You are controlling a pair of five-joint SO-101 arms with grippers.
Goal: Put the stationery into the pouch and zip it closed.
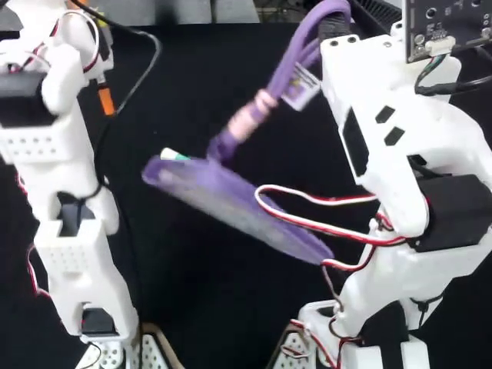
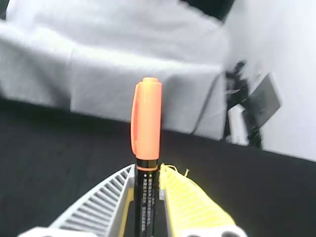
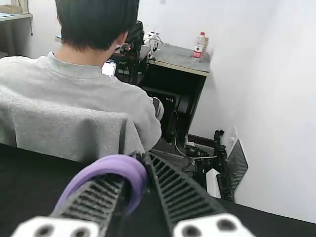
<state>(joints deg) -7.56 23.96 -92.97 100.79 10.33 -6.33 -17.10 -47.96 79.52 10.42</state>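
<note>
While our right gripper clamps the strap, the pouch hangs from it, so we judge it floppy; our left gripper pinches the stiff, light marker.

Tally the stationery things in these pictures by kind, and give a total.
Purple flat fabric pouch with a loop strap: 1
Orange-capped black marker pen: 1
White-and-green stationery piece at the pouch's end, too small to identify: 1
Total: 3
</note>
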